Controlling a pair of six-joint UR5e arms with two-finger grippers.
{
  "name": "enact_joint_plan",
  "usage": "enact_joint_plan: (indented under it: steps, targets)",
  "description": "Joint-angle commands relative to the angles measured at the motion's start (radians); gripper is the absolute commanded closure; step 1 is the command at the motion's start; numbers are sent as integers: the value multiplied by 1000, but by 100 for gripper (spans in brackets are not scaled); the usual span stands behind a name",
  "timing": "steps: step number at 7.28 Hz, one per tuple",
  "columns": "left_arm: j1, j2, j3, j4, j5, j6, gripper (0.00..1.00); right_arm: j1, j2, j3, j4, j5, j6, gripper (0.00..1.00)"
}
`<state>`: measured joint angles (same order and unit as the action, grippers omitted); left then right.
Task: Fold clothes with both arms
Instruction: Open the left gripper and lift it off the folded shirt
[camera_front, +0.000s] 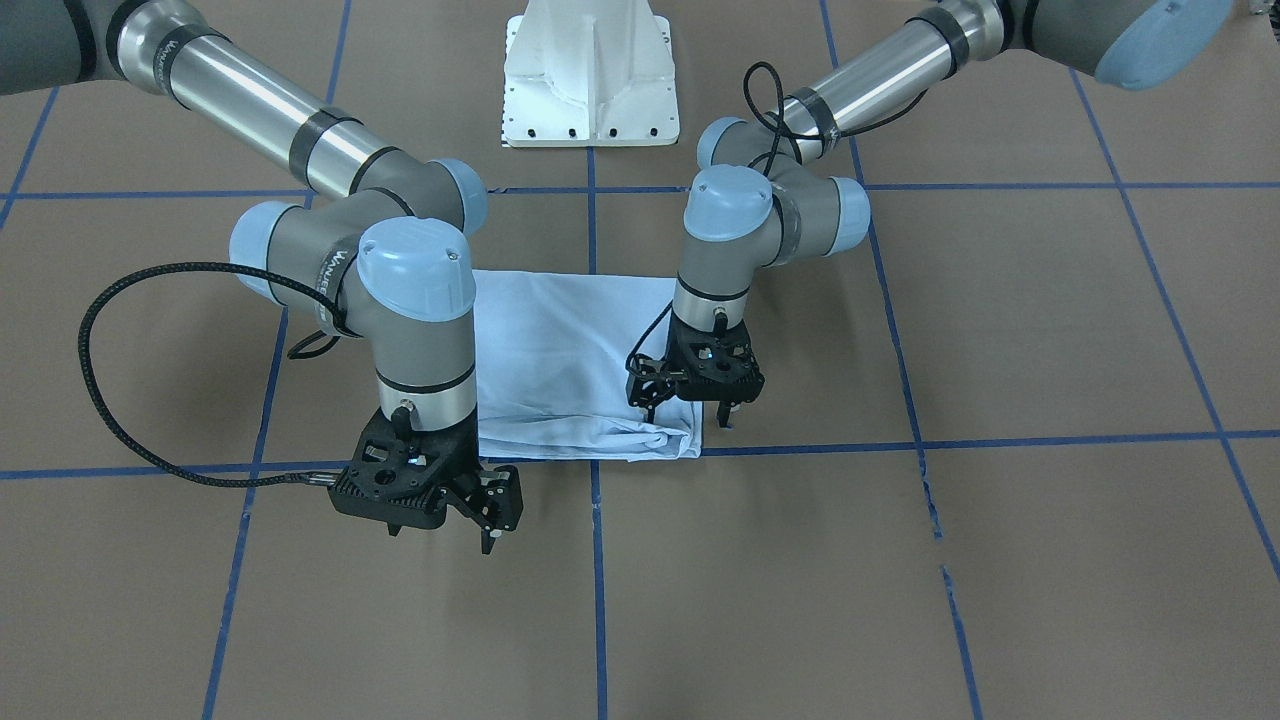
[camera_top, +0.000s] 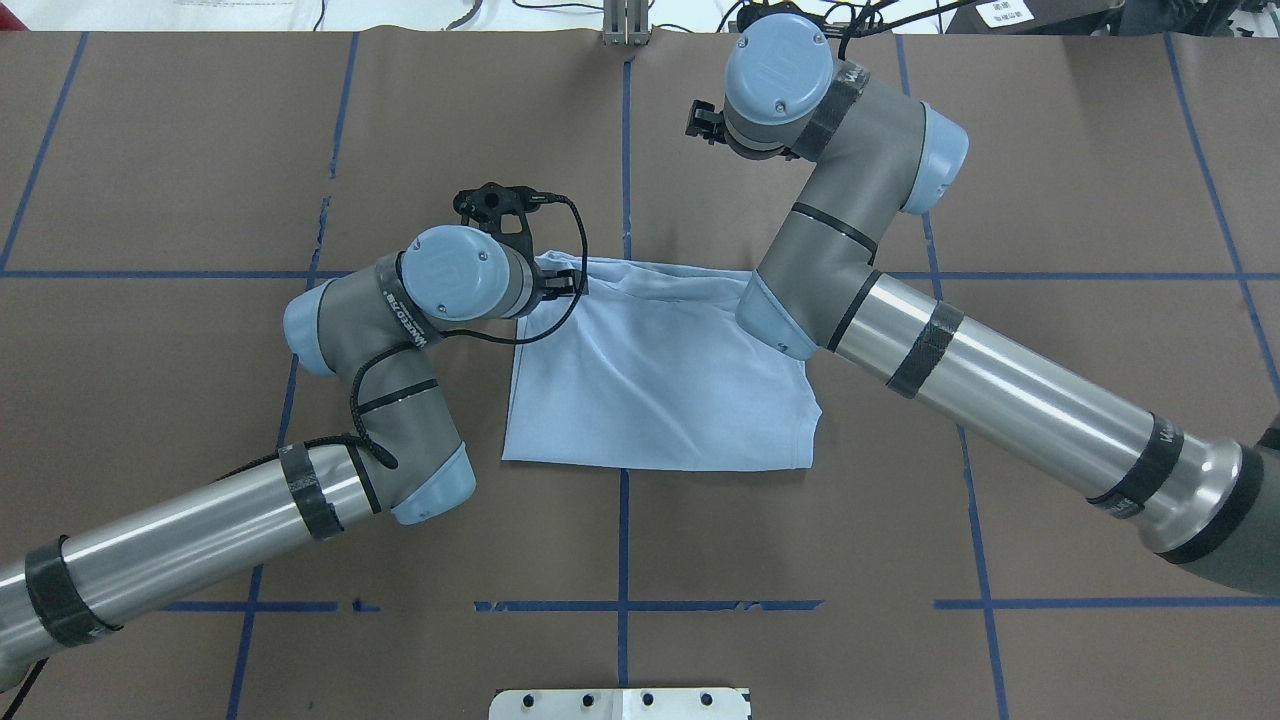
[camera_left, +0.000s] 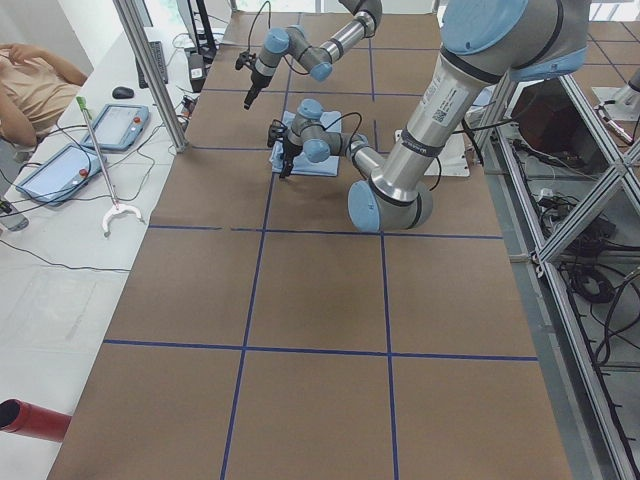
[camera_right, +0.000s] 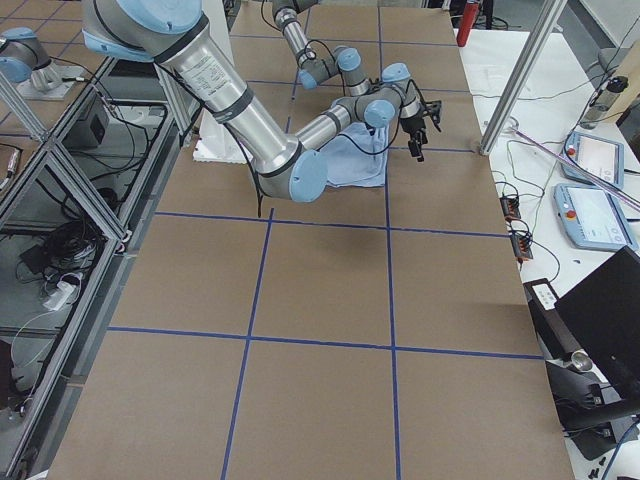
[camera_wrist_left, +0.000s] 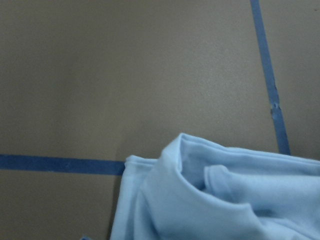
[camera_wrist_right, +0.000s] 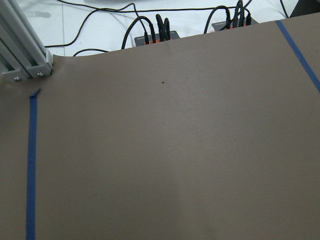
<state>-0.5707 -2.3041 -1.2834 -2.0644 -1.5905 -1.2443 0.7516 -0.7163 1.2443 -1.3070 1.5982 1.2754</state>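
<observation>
The pale light-blue T-shirt (camera_front: 560, 360) lies folded into a rough rectangle on the brown table (camera_front: 1000, 330), also seen in the overhead view (camera_top: 650, 380). Its print is hidden. One far corner is bunched into rumpled folds (camera_wrist_left: 210, 205). My left gripper (camera_front: 690, 415) hovers just above that bunched corner, jaws apart and empty. My right gripper (camera_front: 440, 535) hangs above bare table beyond the shirt's other far corner, jaws apart and empty. Neither wrist view shows the fingers.
The white pedestal base (camera_front: 590, 80) stands at the robot's side of the table. Blue tape lines (camera_front: 595, 560) grid the table. An aluminium post (camera_wrist_right: 25, 55) and cables (camera_wrist_right: 155, 30) stand at the far table edge. An operator (camera_left: 30, 85) and tablets (camera_left: 60, 165) are beyond it.
</observation>
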Motion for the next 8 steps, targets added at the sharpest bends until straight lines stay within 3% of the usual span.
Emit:
enact_joint_plan:
  steps: [1,5,8]
  targets:
    - [-56,-35,83,-3,1,55,0,0,-3,3,0,0,-4,0]
    - [-110,-32,99,-5,0,120,0,0,-25,30,0,16,-4,0]
    - [-121,-47,79,-89,-13,94,0,0,-26,30,0,46,-5,0]
